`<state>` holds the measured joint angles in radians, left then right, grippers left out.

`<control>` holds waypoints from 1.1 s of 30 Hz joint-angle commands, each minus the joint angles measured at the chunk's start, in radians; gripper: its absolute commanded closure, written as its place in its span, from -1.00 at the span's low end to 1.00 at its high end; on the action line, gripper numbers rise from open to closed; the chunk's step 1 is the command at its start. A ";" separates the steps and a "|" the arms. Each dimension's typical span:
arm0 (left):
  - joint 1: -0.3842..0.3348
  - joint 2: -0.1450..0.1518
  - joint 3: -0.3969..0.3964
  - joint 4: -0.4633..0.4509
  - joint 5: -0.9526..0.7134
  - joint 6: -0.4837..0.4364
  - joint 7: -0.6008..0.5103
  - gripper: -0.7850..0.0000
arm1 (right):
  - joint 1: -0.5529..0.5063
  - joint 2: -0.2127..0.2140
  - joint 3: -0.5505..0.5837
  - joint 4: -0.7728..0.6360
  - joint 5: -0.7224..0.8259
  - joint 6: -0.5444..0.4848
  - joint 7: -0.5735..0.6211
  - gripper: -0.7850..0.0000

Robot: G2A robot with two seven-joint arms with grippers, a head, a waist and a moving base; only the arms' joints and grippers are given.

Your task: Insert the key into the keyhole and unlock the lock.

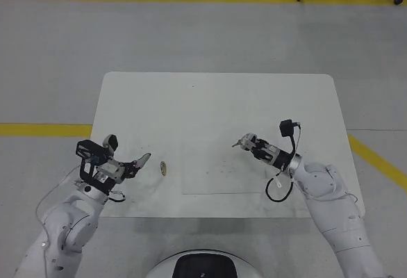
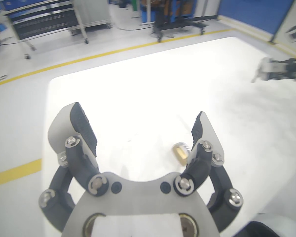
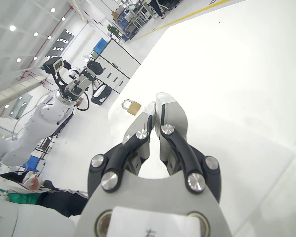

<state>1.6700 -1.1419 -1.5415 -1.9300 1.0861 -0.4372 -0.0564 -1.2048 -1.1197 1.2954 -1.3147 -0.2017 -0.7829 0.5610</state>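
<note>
A grey floor [image 1: 44, 62] crossed by a yellow line [image 1: 30, 129] is seen around the white table [image 1: 217, 97], which is taken as the clock face in the top view, with 12 o'clock at its far edge. The left arm [image 1: 71, 222] is brought in from about 7 o'clock and the right arm [image 1: 335, 208] from about 5 o'clock. The left gripper [image 2: 138, 109] is held well above the table near the 8 o'clock edge, its two black-padded fingers [image 2: 85, 129] spread wide apart with nothing between them. The right gripper [image 3: 156, 106] is placed just to the 3 o'clock side of the table's middle, its taped fingertips pressed together and pointed towards 9 o'clock. The lock [image 1: 163, 167], a small brass padlock with a silver shackle, is found on the table at about 8 o'clock from the centre, near the left gripper's nearer fingertip at that fingertip's 4 o'clock side and not touched by it; in the left wrist view it is partly hidden behind that finger. It lies well apart from the right gripper, at roughly that gripper's 9 o'clock. The shackle appears closed in the right wrist view. A thin dark sliver, taken to be the key [image 1: 235, 144], is seen pinched at the right gripper's tips and projecting towards 9 o'clock; its shape cannot be made out.
</note>
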 commanded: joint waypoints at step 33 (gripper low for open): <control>-0.547 0.037 0.406 0.519 -1.599 -0.273 -1.000 -0.48 | 0.094 -0.033 -0.181 -0.003 0.658 0.066 0.300 1.00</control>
<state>1.1275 -1.1024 -1.1462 -1.4141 -0.5323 -0.7058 -1.0670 -1.1116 -1.1514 1.1178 -1.3142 0.4610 -0.7211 0.8657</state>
